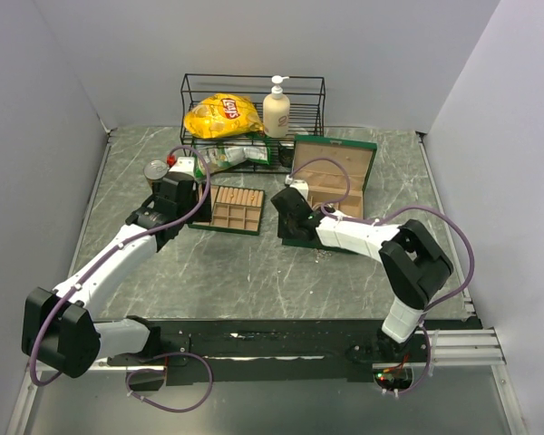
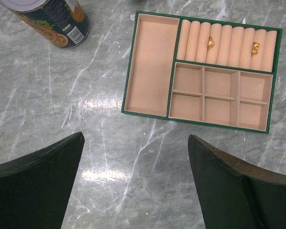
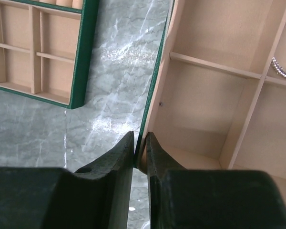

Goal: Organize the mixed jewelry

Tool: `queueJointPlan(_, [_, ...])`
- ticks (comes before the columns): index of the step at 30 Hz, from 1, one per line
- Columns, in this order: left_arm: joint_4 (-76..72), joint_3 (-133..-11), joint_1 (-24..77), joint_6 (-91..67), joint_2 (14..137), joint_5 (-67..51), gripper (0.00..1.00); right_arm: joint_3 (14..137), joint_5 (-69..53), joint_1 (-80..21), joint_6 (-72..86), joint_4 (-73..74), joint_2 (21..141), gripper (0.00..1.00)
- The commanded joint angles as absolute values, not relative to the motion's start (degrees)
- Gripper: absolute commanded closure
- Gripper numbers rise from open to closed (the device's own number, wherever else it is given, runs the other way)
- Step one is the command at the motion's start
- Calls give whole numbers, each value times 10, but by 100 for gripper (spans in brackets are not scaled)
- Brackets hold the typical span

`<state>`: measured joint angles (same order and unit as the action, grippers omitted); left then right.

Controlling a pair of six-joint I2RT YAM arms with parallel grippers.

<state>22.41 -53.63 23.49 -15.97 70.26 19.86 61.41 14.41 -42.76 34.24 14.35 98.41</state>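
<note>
A green jewelry tray [image 1: 237,209] with beige compartments lies on the marble table; in the left wrist view [image 2: 150,71] two gold rings [image 2: 210,43] sit in its ring rolls. A green jewelry box [image 1: 332,186] with open lid stands to its right. My right gripper [image 3: 139,140] is shut on the box's left wall [image 3: 155,90], one finger inside, one outside. A silver chain [image 3: 282,70] lies in a box compartment. My left gripper [image 2: 136,162] is open and empty above bare table, near the tray's near-left corner.
A tin can [image 1: 156,170] stands left of the tray, also in the left wrist view [image 2: 52,19]. A black wire rack [image 1: 252,109] at the back holds a yellow chips bag [image 1: 221,115] and a soap bottle [image 1: 276,110]. Snack packets [image 1: 238,154] lie before it.
</note>
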Motion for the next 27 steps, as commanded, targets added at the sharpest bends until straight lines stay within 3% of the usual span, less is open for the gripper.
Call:
queueJointPlan(1, [229, -537, 238, -165, 690, 221, 4, 582, 76, -484, 346, 241, 1011, 80])
queueJointPlan(14, [229, -536, 238, -165, 679, 229, 4, 647, 92, -551, 356, 288, 1055, 78])
queueJointPlan(21, [226, -535, 238, -169, 673, 234, 4, 650, 141, -537, 324, 291, 960, 52])
queueJointPlan(27, [222, -533, 238, -169, 670, 238, 4, 604, 147, -496, 308, 265, 829, 40])
